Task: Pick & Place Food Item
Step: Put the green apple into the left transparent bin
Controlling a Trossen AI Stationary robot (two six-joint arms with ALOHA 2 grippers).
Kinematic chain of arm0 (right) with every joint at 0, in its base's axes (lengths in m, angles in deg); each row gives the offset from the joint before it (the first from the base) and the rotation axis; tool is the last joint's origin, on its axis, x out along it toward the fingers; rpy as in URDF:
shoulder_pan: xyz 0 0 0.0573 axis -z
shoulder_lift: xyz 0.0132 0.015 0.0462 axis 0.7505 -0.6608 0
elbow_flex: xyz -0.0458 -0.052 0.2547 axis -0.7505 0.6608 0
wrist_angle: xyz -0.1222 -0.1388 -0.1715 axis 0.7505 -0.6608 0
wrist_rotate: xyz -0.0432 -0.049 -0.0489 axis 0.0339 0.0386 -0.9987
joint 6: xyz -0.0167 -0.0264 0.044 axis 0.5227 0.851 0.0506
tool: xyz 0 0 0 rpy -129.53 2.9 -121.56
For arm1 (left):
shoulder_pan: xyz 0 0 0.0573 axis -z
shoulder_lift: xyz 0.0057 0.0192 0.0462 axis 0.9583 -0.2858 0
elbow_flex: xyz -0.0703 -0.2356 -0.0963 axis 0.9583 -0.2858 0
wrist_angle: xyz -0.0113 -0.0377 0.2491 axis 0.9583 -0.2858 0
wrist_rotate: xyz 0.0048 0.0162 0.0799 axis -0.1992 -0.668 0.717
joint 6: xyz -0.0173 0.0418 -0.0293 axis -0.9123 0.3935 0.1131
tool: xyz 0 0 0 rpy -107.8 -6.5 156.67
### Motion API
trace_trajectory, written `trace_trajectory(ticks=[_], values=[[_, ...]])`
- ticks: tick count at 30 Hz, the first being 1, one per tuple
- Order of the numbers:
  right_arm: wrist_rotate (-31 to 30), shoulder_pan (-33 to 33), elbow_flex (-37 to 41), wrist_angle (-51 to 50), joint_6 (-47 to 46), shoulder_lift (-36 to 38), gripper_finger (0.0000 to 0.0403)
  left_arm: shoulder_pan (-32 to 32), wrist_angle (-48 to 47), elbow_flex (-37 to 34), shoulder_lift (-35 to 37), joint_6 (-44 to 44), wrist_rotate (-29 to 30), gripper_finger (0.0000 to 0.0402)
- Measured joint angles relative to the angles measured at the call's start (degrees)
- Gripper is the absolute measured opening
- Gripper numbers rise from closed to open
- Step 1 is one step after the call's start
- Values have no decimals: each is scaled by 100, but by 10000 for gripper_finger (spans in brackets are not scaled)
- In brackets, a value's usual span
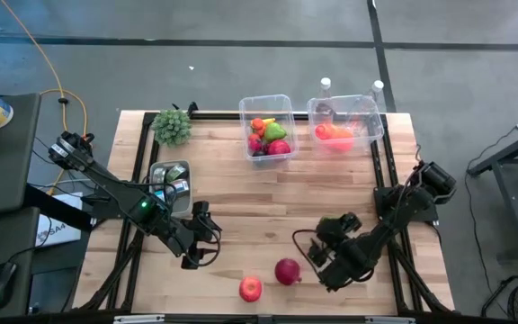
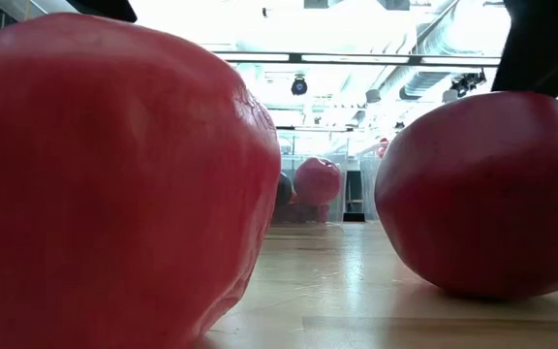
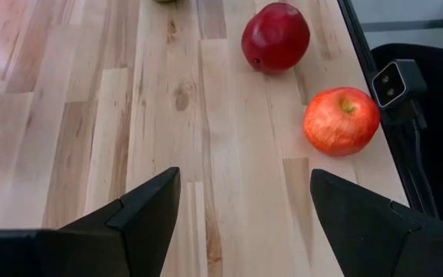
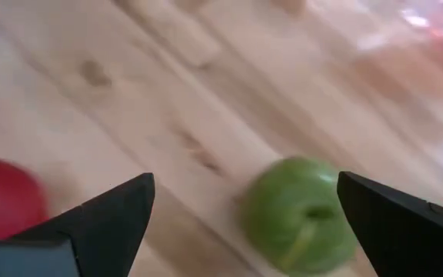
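A wooden tabletop [image 1: 268, 193] seen from above, with a dark arm reaching in from each lower side of the frame. Two clear tubs [image 1: 288, 101] of mixed food stand at the upper middle edge.

The right gripper [image 1: 317, 252], lower right of centre, hangs low over the wood with its fingers spread wide and holding nothing. The left gripper [image 1: 203, 241], lower left of centre, also has its fingers apart and empty, and appears to be waiting.

Likely risks, largest first. The wide right fingers may brush the dark red fruit [image 1: 287, 271] that sits just beside them as they come down. That fruit is round and would probably roll toward the tabletop's near edge, at the bottom of the frame. The red apple [image 1: 251, 288] lies close to that same edge and could be knocked off in turn. The smallest risk is an off-centre close, which may squeeze the target out sideways.

The likely target is a green apple [image 4: 302, 215], seen most clearly in the right wrist view. There it lies on the wood in the lower centre-right of the frame, within the gap between the fingers [image 4: 406, 223] and nearer the right-hand one. Nothing touches it. The dark red fruit shows at the left edge, outside the other finger.
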Motion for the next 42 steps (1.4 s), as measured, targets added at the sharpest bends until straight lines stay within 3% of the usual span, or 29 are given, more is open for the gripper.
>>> trace_trajectory(ticks=[8,23,42], values=[[1217,216,0,-394,-25,2,397,0,-1,0,0,-14,8,282],[1283,422,0,-464,707,166,397,0,-8,0,-2,-12,17,282],[1110,378,0,-361,567,612,397,-2,50,0,-2,-10,13,282]])
